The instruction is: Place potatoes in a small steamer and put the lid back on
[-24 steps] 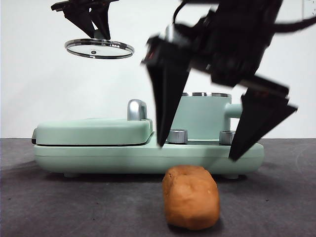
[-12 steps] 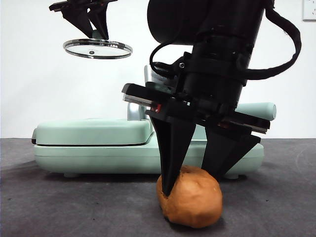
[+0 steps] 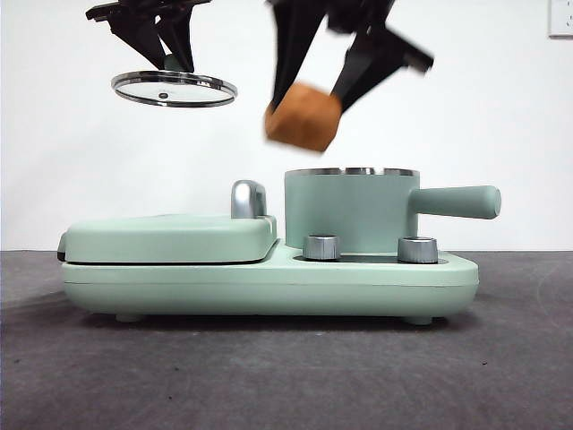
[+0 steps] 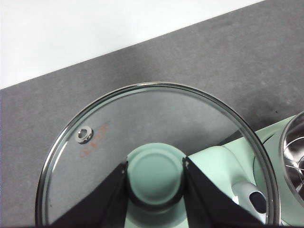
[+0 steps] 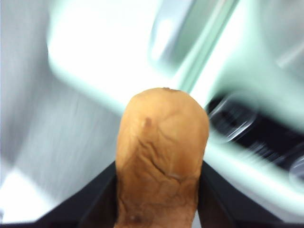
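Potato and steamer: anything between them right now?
Nothing. In the front view the potato, held by the right tool, hangs above the steamer's open rim near its griddle-side edge, with only bare wall showing behind the gap.

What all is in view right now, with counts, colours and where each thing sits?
potato: one, orange-brown, held in the air above the steamer's near-left rim.
small steamer: one, mint green with steel rim, on the appliance base, uncovered, handle pointing sideways.
glass lid: one, clear with steel rim and mint knob, held high over the griddle.
griddle cover: one, mint green with chrome handle, closed, beside the steamer.
control knobs: two, silver, in front of the steamer.
table: one, dark grey.
left gripper: fingers black, clamped on the lid's knob.
right gripper: fingers black, clamped on the potato.
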`<move>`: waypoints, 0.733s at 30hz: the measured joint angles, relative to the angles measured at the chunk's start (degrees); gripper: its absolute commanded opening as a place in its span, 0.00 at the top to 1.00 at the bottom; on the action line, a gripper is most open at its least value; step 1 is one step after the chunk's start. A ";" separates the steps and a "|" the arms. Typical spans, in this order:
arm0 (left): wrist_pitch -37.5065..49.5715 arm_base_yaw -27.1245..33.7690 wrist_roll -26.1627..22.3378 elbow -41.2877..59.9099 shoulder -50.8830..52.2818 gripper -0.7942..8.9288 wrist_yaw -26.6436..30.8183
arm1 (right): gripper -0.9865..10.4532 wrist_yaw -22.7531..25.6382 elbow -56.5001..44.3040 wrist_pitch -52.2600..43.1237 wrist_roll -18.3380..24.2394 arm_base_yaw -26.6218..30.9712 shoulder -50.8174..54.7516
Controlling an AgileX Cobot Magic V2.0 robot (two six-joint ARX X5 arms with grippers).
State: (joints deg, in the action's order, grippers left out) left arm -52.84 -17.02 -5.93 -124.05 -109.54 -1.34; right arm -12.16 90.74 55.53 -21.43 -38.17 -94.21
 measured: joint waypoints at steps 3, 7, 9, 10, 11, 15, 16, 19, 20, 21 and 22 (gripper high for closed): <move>0.00 0.00 0.02 0.00 0.00 0.91 0.00 | 0.83 0.20 10.54 5.05 3.54 5.31 -4.98; 0.00 0.00 0.07 0.00 0.00 0.91 0.00 | 0.83 0.42 20.81 9.01 5.92 9.31 -12.92; 0.00 0.00 0.11 0.00 0.00 0.91 0.00 | 0.83 0.46 25.57 10.12 6.64 10.47 -16.66; 0.00 -0.02 0.15 0.00 0.00 0.91 0.00 | 0.83 0.46 28.09 10.56 6.88 11.02 -18.60; 0.00 0.00 0.17 0.00 0.00 0.91 0.00 | 0.83 0.46 30.21 10.95 7.15 11.47 -20.31; 0.00 0.00 0.17 0.00 0.00 0.91 0.00 | 0.83 1.51 36.79 11.63 8.09 13.18 -26.49; 0.00 0.00 0.17 0.00 0.00 0.91 0.00 | 0.83 1.79 37.40 11.69 8.28 13.51 -27.65; 0.00 0.00 0.20 0.00 0.00 0.91 0.00 | 0.83 3.43 37.66 12.41 9.16 14.25 -30.10; 0.00 0.00 0.20 0.00 0.00 0.91 0.00 | 0.83 4.44 37.68 12.83 9.44 14.38 -30.71; -0.02 0.00 0.22 0.00 0.00 0.91 0.00 | 0.83 5.81 37.66 13.07 9.92 14.40 -31.45; -0.02 0.00 0.22 0.00 0.00 0.91 0.00 | 0.83 6.08 37.66 13.22 10.58 14.38 -31.78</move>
State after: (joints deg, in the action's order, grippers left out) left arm -52.86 -17.02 -5.72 -124.05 -109.54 -1.34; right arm -6.09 128.40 68.75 -10.85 -23.79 -125.99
